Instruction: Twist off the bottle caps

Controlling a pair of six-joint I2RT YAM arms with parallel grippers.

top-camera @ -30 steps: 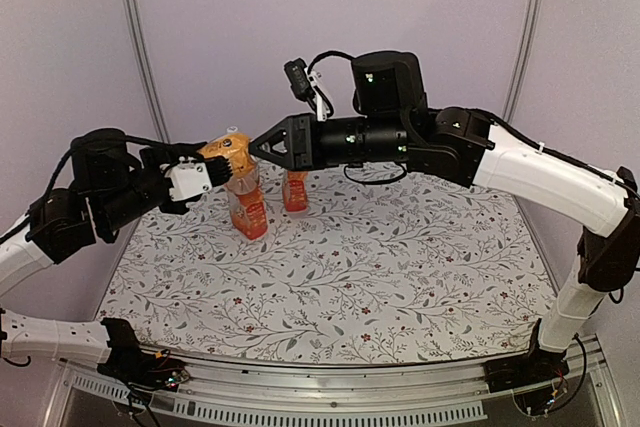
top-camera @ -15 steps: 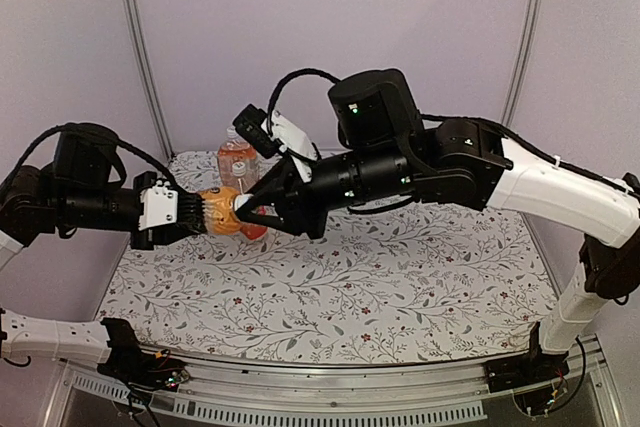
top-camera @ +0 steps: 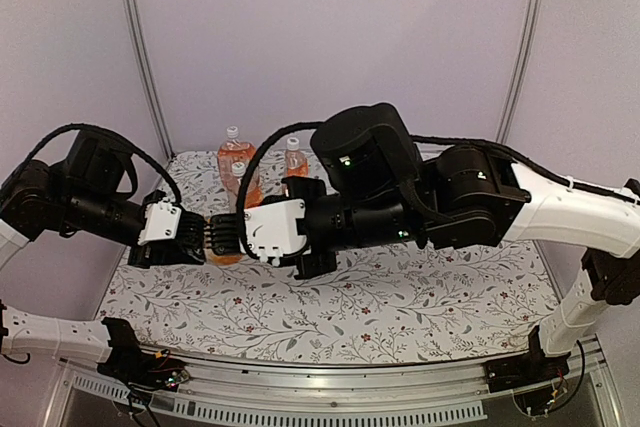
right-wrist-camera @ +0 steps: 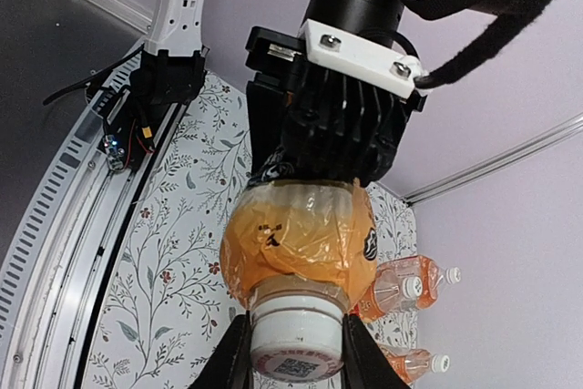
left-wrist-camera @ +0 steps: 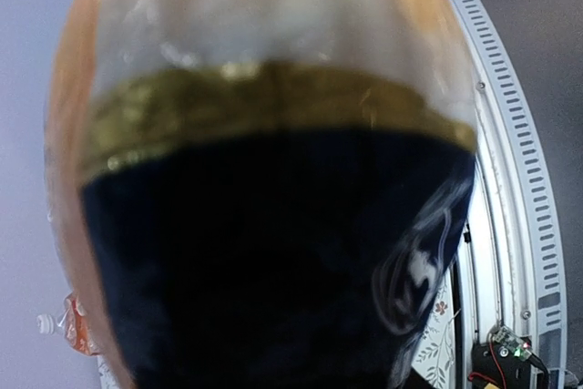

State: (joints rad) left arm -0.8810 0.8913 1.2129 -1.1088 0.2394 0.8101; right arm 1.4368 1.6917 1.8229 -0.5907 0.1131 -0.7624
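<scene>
Cap (right-wrist-camera: 298,339) is pinched by right gripper (right-wrist-camera: 296,354) at 6 o'clock. Bottle (right-wrist-camera: 296,243), judged soft and slippery, is clamped mid-body by left gripper (top-camera: 197,237) at 12 o'clock.

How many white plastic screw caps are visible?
4: one white plastic cap in the right gripper, three caps on clear orange-drink bottles standing at the back; another may be hidden.

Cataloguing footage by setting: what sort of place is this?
Probably a lab robot cell, not a home: plain lilac walls, metal poles, and an aluminium rail along the table edge.
</scene>
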